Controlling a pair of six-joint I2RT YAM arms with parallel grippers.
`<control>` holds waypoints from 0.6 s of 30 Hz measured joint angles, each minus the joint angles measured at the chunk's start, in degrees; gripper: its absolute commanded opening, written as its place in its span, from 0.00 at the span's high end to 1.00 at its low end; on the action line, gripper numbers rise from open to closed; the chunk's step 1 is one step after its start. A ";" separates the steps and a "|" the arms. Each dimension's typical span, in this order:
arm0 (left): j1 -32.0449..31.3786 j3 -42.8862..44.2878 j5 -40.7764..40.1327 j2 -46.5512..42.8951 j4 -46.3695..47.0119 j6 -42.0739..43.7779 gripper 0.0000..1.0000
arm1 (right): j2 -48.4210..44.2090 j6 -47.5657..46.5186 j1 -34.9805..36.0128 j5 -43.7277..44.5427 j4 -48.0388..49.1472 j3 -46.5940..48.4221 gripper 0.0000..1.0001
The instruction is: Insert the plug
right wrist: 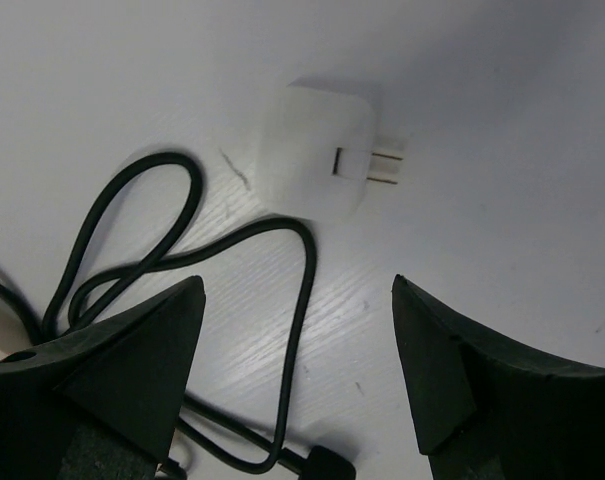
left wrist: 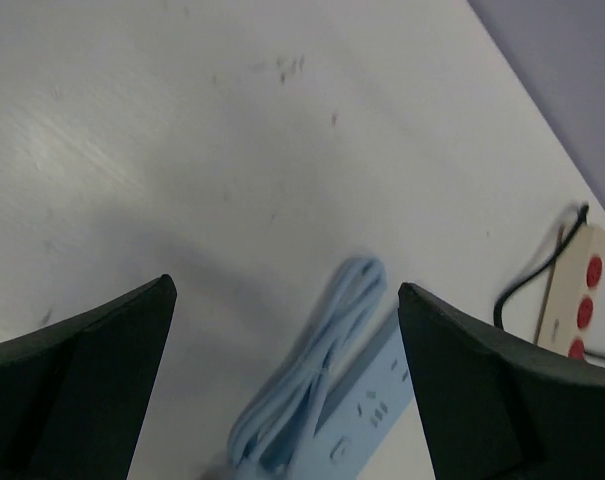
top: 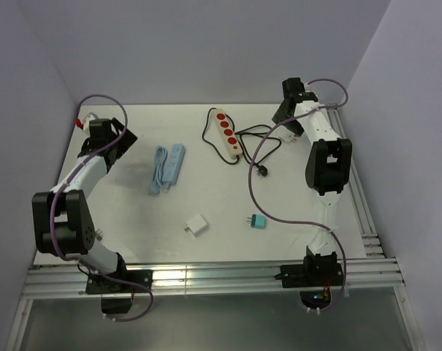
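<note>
My right claw (right wrist: 297,300) hangs with its jaws apart and nothing between them. The white plug (right wrist: 320,160) lies flat on the surface (top: 133,219) at 12 o'clock from it, with the prongs (right wrist: 385,167) pointing to 3 o'clock.

I see these risks:
- The black cable (right wrist: 162,158) loops against the plug's lower edge, at 6 to 7 o'clock of it. If I come down short, I could pinch cable instead of plug.
- If I clamp over the prongs, I'd likely have no clean way to seat them.
- If I grip a flat body off-centre, it may twist in my jaws.

The beige strip (top: 228,135) sits at 9 o'clock of this claw, and I judge it could slide when I push in.

My left claw (left wrist: 287,300) is wide apart and empty beside the blue strip (left wrist: 367,410).

There is no container here. The beige strip's red sockets look unoccupied.
</note>
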 measured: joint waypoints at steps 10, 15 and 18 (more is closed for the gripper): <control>-0.98 -13.38 15.96 -12.57 6.21 -3.61 0.06 | 4.26 -8.35 -3.48 0.35 2.23 2.89 0.11; -2.16 -13.38 20.02 -14.84 6.82 -3.13 0.05 | 7.41 -12.57 -3.74 -3.48 3.78 4.00 0.12; -3.23 -13.38 21.55 -15.80 6.99 -2.73 0.06 | 8.28 -13.86 -3.85 -5.31 3.98 4.09 0.12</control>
